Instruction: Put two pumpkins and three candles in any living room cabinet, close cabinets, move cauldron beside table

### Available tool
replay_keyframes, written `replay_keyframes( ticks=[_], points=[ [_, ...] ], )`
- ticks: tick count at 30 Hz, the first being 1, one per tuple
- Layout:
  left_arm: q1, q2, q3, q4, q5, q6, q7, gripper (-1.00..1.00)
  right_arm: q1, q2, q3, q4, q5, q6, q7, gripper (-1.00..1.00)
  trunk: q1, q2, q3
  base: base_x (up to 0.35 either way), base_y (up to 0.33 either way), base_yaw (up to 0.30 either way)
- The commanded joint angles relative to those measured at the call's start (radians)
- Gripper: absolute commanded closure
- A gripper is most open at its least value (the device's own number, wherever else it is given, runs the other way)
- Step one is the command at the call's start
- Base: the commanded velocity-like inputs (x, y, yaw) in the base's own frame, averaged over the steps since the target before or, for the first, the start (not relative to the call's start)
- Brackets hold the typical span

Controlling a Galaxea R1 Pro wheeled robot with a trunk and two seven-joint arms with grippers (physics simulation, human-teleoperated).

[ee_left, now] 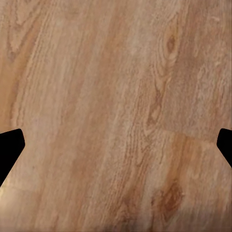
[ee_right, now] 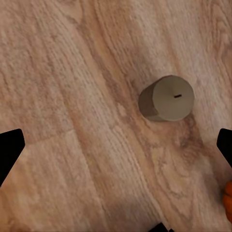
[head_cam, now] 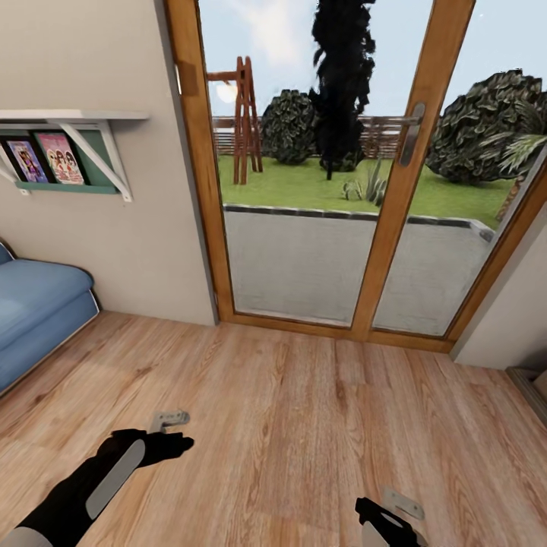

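In the right wrist view a short grey candle [ee_right: 166, 98] stands upright on the wooden floor [ee_right: 72, 72], its flat end with the wick facing the camera. An orange sliver of a pumpkin [ee_right: 228, 195] peeks in at the frame edge. My right gripper [ee_right: 116, 150] hangs open above the floor, off to one side of the candle, holding nothing; it is also low in the head view [head_cam: 401, 503]. My left gripper [head_cam: 169, 419] is open over bare floor [ee_left: 116, 96], its dark fingertips [ee_left: 9, 150] wide apart. The cabinet, cauldron and table are out of view.
A wood-framed glass door [head_cam: 319, 190] to a garden stands straight ahead. A blue sofa [head_cam: 34, 311] sits at the left under a wall shelf [head_cam: 68, 152] with books. A pale wall corner [head_cam: 509, 304] and a low brown edge [head_cam: 532, 384] are at the right.
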Motion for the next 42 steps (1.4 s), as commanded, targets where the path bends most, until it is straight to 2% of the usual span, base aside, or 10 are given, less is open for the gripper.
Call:
replay_keyframes(
  ticks=[1,5,8,19,42],
  points=[
    [-0.001,-0.001,-0.007,-0.001,0.011,0.001,0.009,-1.0,-0.001,-0.001,0.008,-0.001,-0.01,-0.002,-0.006,-1.0,0.0,0.0,-0.002,0.0,0.0,-0.092],
    [-0.001,-0.014,-0.034,-0.001,0.01,0.001,0.009,-1.0,-0.001,-0.001,0.008,-0.001,-0.01,-0.001,-0.005,-1.0,0.0,0.0,-0.006,-0.035,0.0,-0.147],
    [-0.001,-0.018,-0.042,-0.001,0.01,0.001,0.009,-1.0,-0.001,-0.001,0.008,-0.001,-0.01,-0.001,-0.005,-1.0,0.0,0.0,-0.01,-0.22,0.0,-0.178],
    [-0.001,-0.019,-0.044,-0.001,0.003,0.001,0.009,-1.0,-0.001,-0.001,0.008,-0.001,-0.01,-0.003,-0.006,-1.0,0.0,0.0,-0.024,-0.054,0.0,-0.184],
    [-0.001,-0.019,-0.044,-0.001,-0.001,0.001,0.009,-1.0,-0.001,-0.007,0.008,0.002,-0.01,-0.005,-0.004,-1.0,0.0,0.0,-0.053,0.124,0.007,-0.184]
  ],
)
